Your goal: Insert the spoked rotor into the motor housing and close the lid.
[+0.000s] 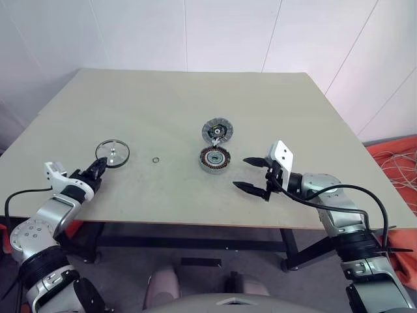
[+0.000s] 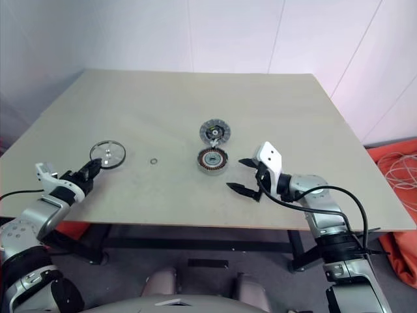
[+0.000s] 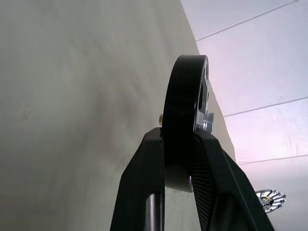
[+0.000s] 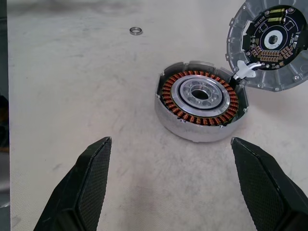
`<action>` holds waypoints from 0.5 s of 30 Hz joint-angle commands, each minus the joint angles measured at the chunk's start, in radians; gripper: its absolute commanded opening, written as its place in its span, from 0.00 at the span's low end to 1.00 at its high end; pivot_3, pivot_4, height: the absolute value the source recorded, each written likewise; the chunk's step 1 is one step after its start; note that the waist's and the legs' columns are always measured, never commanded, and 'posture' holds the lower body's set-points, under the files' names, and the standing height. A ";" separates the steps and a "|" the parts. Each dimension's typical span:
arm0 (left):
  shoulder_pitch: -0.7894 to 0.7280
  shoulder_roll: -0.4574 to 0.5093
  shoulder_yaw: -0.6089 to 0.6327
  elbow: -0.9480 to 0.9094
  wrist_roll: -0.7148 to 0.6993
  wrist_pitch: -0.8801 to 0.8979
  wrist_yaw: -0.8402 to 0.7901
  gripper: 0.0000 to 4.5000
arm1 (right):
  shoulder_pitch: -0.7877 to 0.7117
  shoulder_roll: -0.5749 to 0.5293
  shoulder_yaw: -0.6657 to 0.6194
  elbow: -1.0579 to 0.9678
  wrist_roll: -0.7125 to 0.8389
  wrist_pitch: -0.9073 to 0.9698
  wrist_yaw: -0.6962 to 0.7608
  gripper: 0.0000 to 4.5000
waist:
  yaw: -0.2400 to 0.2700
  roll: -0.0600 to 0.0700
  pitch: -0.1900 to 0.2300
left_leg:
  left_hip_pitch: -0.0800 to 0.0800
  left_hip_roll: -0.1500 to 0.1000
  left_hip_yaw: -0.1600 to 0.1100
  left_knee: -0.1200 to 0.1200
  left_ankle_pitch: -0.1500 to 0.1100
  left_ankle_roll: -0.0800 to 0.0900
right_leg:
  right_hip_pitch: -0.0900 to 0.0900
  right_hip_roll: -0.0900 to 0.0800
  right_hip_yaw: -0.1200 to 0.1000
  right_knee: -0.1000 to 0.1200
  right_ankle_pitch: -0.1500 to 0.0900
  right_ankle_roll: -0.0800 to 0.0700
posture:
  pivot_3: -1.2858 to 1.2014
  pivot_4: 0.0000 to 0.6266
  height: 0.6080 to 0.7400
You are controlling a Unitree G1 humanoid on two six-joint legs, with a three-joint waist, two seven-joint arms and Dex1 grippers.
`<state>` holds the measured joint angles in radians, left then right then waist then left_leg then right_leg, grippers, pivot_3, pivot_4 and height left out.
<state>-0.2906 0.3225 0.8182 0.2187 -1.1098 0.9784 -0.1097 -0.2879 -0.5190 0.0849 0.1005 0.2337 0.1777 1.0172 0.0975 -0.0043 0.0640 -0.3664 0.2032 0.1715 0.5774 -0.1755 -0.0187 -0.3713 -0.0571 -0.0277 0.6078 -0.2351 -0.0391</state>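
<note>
My left gripper (image 1: 98,168) is shut on the rim of the spoked rotor (image 1: 112,154), a black ring with spokes, at the table's left near the front edge. The left wrist view shows the rotor (image 3: 185,96) edge-on, pinched between both fingers (image 3: 144,163). The motor housing (image 1: 215,160), with copper windings inside, sits at the table's middle. The lid (image 1: 217,130) lies just behind it, touching it. Just right of the housing, my right gripper (image 1: 242,173) stands open and empty, pointing at the housing (image 4: 199,103) and the lid (image 4: 272,45).
A small washer ring (image 1: 156,160) lies on the table (image 1: 163,98) between the rotor and the housing. The table's front edge runs nearer to me than both grippers. An orange cloth with white cables (image 1: 397,163) lies on the floor at the right.
</note>
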 commanded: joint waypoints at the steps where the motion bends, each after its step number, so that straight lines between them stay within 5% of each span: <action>1: -0.037 0.007 -0.023 0.014 -0.013 -0.011 0.005 0.17 | -0.015 0.000 -0.009 -0.016 0.003 -0.025 -0.009 1.00 | 0.000 0.000 0.000 | 0.000 0.000 0.000 0.000 0.000 0.000 | 0.000 0.000 0.000 0.000 0.000 0.000 | 0.52 0.00 1.00; 12: -0.040 0.012 -0.019 0.047 -0.049 -0.023 0.069 0.95 | -0.013 0.001 -0.010 -0.016 0.001 -0.032 -0.024 1.00 | 0.000 0.000 0.000 | 0.000 0.000 0.000 0.000 0.000 0.000 | 0.000 0.000 0.000 0.000 0.000 0.000 | 0.52 0.00 1.00; 15: -0.016 0.018 -0.021 0.019 -0.078 0.016 0.099 0.98 | -0.017 0.003 -0.009 -0.013 0.001 -0.034 -0.023 1.00 | -0.001 0.000 0.000 | 0.000 0.000 0.000 0.000 0.000 0.000 | 0.000 0.000 0.000 0.000 0.000 0.000 | 0.52 0.00 1.00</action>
<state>-0.3151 0.3248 0.7854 0.2819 -1.1552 0.9696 -0.0263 -0.2880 -0.5155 0.0849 0.1005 0.2266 0.1620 0.9967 0.0965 -0.0044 0.0640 -0.3661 0.2034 0.1716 0.5774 -0.1757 -0.0185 -0.3714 -0.0570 -0.0276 0.6078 -0.2350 -0.0392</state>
